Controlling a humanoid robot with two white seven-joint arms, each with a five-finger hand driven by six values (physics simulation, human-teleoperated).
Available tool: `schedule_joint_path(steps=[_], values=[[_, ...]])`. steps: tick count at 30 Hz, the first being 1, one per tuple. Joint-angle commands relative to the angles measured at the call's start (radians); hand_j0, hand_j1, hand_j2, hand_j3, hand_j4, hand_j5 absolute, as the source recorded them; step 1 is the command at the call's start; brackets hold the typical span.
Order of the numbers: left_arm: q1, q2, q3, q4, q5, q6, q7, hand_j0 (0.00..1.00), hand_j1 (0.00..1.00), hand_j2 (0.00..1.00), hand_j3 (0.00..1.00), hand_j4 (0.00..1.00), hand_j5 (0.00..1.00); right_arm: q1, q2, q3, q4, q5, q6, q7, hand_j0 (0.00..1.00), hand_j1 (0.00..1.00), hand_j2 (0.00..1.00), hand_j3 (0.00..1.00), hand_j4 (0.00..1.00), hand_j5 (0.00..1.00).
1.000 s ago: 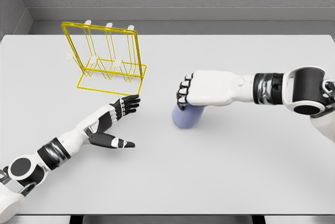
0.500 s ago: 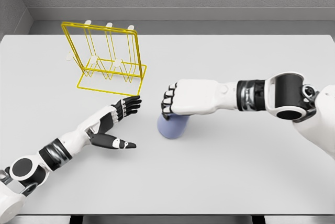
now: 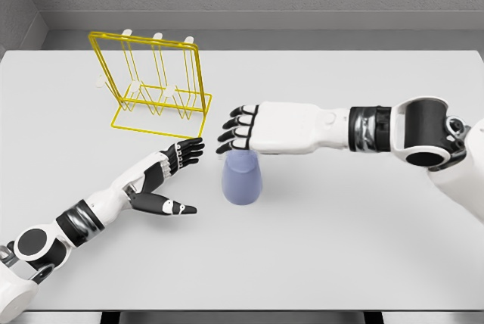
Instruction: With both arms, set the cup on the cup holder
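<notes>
Where half a second ago my right hand [image 3: 243, 130] was curled over the top of the cup [image 3: 242, 179], its fingers [image 3: 231, 136] have now straightened and spread, and they hold nothing. The cup has also come further toward the left of the table [image 3: 340, 248] and now stands on its own, wider at the base, directly below that hand's palm. I cannot tell whether the palm touches its top. My right arm reaches in level from the right edge, palm down, fingertips pointing left.

My left hand [image 3: 162, 180] has not moved: it lies low over the table just left of the cup, palm turned toward it, fingers extended and thumb stuck out, empty. The yellow wire cup holder [image 3: 155, 85] stands upright behind it, well apart from the cup.
</notes>
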Motion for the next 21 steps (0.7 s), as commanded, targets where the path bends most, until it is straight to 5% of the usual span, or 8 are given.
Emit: schedule_joint_path(steps=[1, 5, 9, 15, 21], values=[[0.0, 0.001, 0.003, -0.001, 0.005, 0.0, 0.0, 1.0, 1.0, 1.0, 1.0, 1.0, 1.0, 0.005, -0.01, -0.083, 0.0, -0.076, 0.003, -0.001, 1.0, 1.0, 1.0, 1.0, 1.0, 1.0], [-0.002, 0.0, -0.001, 0.001, 0.004, 0.0, 0.0, 1.0, 1.0, 1.0, 1.0, 1.0, 1.0, 0.13, -0.059, -0.379, 0.011, -0.194, 0.003, -0.001, 1.0, 1.0, 1.0, 1.0, 1.0, 1.0], [-0.009, -0.017, -0.017, -0.001, 0.002, 0.004, 0.0, 1.0, 1.0, 1.0, 1.0, 1.0, 1.0, 0.357, -0.065, -0.746, 0.018, -0.257, 0.003, -0.001, 1.0, 1.0, 1.0, 1.0, 1.0, 1.0], [-0.054, -0.039, -0.057, 0.012, 0.005, 0.006, 0.001, 1.0, 1.0, 1.0, 1.0, 1.0, 1.0, 0.503, -0.054, -0.77, 0.104, -0.291, 0.003, -0.001, 1.0, 1.0, 1.0, 1.0, 1.0, 1.0], [-0.098, -0.083, -0.077, 0.076, 0.005, 0.007, 0.001, 1.0, 1.0, 1.0, 1.0, 1.0, 1.0, 0.519, 0.016, -0.77, 0.129, -0.291, 0.003, -0.001, 1.0, 1.0, 1.0, 1.0, 1.0, 1.0]])
